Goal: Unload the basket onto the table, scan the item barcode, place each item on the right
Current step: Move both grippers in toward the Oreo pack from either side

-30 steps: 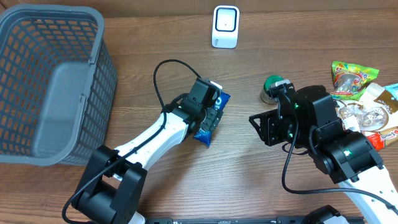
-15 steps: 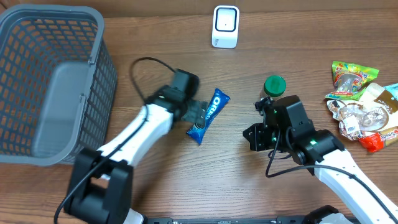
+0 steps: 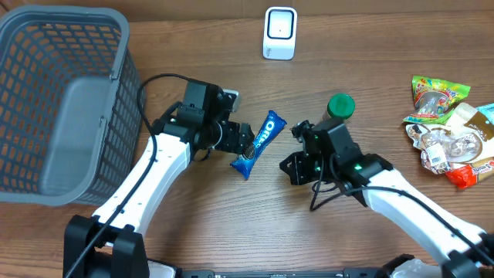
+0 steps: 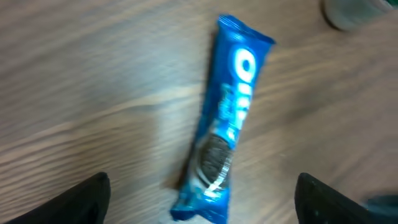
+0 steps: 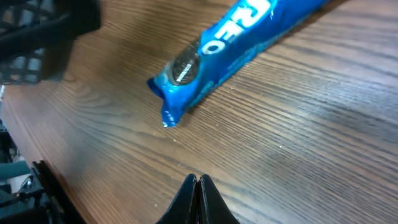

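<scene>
**A:** Whereabouts of the Oreo packet (image 3: 258, 144)?

**B:** Flat on the wooden table (image 3: 231, 224), middle of the overhead frame, slanted from upper right down to lower left. Logo side up.

**A:** And the left gripper (image 3: 245, 140)?

**B:** Just left of the packet in the overhead frame. Spread wide, with one dark finger (image 4: 87, 196) in each lower corner of the left wrist view, clear of the wrapper on both sides. Holding nothing.

**A:** State of the right gripper (image 5: 198, 185)?

**B:** Pinched shut, tips pressed together at the bottom centre of the right wrist view, empty. Pointing toward the crimped lower end of the packet, short of touching it. In the overhead frame, just right of the packet, a little below centre.

**A:** Anything else around?

**B:** At top centre, a white scanner (image 3: 279, 33), upright and well apart from the packet. Filling the upper left, a grey basket (image 3: 62, 108). Right of centre, a green-lidded jar (image 3: 340, 106), close by the right arm. At the right edge, a heap of snack packets (image 3: 448, 131).
</scene>
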`<state>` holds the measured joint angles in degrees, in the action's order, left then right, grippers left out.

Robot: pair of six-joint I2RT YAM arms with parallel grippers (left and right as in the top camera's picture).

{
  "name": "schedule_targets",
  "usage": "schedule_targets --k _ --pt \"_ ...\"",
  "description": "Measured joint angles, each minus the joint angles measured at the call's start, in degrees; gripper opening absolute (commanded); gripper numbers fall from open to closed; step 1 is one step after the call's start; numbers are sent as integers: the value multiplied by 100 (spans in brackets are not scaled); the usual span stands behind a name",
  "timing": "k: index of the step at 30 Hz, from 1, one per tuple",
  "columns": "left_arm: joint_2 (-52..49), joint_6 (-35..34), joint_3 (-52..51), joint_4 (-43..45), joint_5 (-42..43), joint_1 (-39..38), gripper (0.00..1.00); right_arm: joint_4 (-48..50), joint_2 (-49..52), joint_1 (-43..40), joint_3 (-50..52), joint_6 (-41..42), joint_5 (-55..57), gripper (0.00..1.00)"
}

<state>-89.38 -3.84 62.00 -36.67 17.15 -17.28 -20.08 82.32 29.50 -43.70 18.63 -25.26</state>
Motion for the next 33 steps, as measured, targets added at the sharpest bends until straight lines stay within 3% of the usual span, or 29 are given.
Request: schedule_targets --k 5,10,25,33 --pt "-140 411 -356 -66 737 2 83 260 66 2 0 76 -4 4" --pt "-472 605 -575 35 1082 39 67 688 66 2 0 85 -2 4" --pt "-841 603 -684 542 787 205 72 1456 367 2 0 107 437 4" --pt "-1040 863 -688 544 756 149 57 1491 367 2 0 107 455 4"
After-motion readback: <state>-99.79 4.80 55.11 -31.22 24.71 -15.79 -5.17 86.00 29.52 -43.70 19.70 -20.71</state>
